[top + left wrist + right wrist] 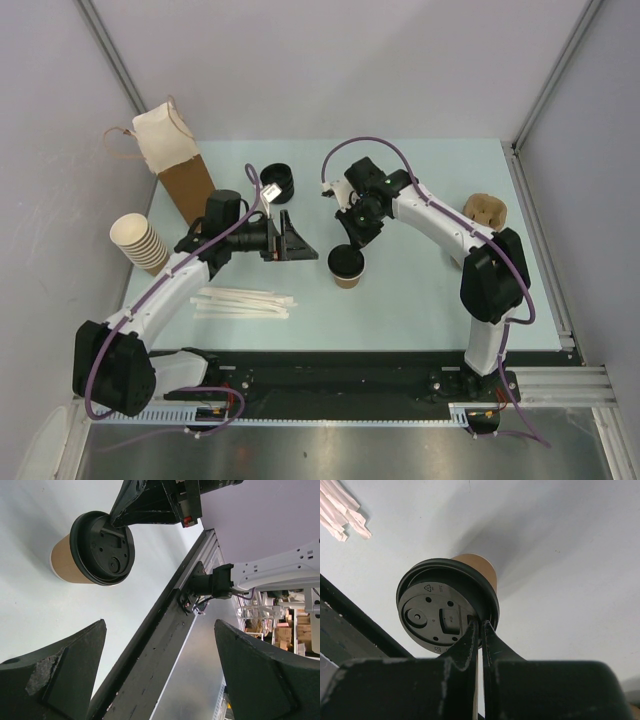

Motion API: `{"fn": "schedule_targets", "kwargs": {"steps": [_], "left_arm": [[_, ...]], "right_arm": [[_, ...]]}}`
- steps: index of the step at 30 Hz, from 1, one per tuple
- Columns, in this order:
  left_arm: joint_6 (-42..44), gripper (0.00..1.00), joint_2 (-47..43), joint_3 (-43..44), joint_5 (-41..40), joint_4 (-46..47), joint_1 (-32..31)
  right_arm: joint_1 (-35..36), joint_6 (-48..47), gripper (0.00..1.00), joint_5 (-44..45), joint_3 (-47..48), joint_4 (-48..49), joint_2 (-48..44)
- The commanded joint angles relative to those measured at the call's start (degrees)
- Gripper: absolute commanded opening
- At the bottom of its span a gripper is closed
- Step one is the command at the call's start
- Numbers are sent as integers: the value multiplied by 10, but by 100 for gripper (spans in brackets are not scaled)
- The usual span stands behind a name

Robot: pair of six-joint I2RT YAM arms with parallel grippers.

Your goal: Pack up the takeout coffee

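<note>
Small kraft-brown paper cup w/ round black lid stands upright on the pale table, long axis vertical, betw. the two tools. Right tool sits just behind & above it, fingers pressed together, nothing clamped; tips rest on the lid near its rim. Left tool is near, on the cup's left, lying sideways, fingers wide apart, empty, mouth toward the cup. Right is nearer, but a side grasp looks like left's job. Right wrist view shows tip-on-lid contact, which the top view hides under the arm. Left wrist view shows the cup up-left of the finger gap, not centred, so prob. needs re-aim.
</note>
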Motion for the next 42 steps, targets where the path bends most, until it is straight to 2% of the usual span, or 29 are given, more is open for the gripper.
{"fn": "schedule_targets", "kwargs": {"steps": [1, 14, 42], "left_arm": [[-6, 94, 2, -4, 14, 23, 4], [-6, 94, 7, -4, 13, 22, 4], [-10, 94, 13, -3, 15, 28, 4]], "right_arm": [[-1, 4, 1, 2, 20, 0, 5], [-1, 3, 4, -1, 16, -4, -1], [-19, 11, 0, -40, 29, -14, -27]]}}
